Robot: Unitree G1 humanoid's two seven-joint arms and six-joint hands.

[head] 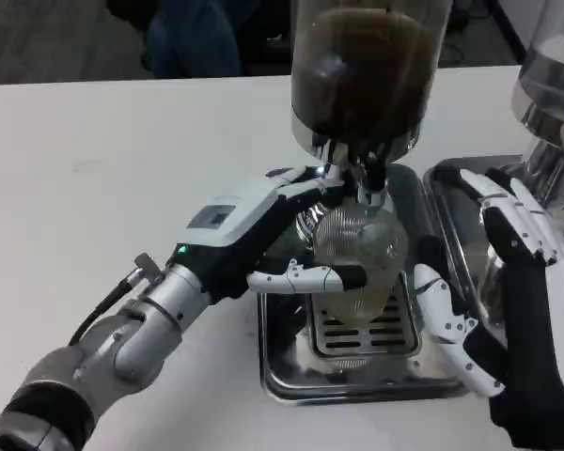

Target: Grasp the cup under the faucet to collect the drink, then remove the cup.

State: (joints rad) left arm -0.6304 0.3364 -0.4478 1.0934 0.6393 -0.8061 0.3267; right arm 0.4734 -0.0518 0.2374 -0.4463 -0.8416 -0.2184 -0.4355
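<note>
Cup (357, 254) clear, ribbed, standing on slotted grate of steel drip tray (291, 376), right under faucet (368, 178) of dark drink dispenser (362, 66). I see pale liquid low in cup. My left hand (287, 240) reaches around cup from left side, thumb across front, fingers behind; it is open, not gripping cup. My right hand (508, 272) beside tray on right, fingers spread apart, holding nothing, not touching cup. Second dispenser (555, 103) at right edge. White surface (94, 150) carries everything.
</note>
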